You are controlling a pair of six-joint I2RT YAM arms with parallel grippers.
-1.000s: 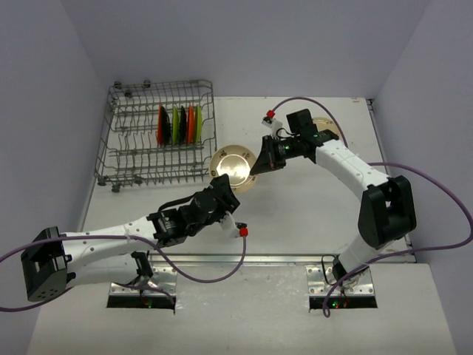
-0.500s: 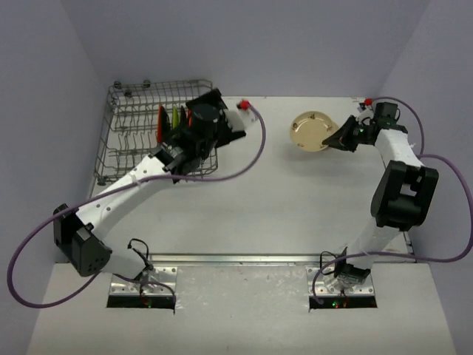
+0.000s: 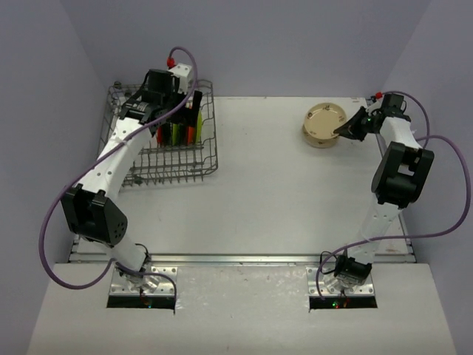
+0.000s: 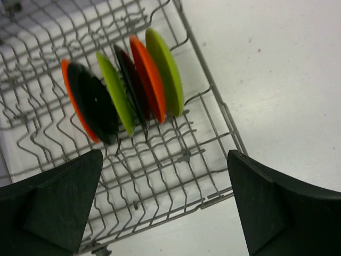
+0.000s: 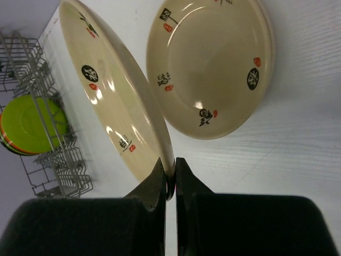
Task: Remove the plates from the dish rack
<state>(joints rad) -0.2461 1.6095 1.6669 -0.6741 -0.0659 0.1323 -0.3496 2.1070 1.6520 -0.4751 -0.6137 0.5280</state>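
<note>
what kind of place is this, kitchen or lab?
Probably a lab test cell, not a kitchen: plain white table boxed in by plain grey walls, with one dish rack and coloured plates as props.

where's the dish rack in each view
top external: rack at upper left.
left wrist: rack fills left and centre.
right wrist: rack at far left edge.
shared landmark: the coloured plates standing in it.
</note>
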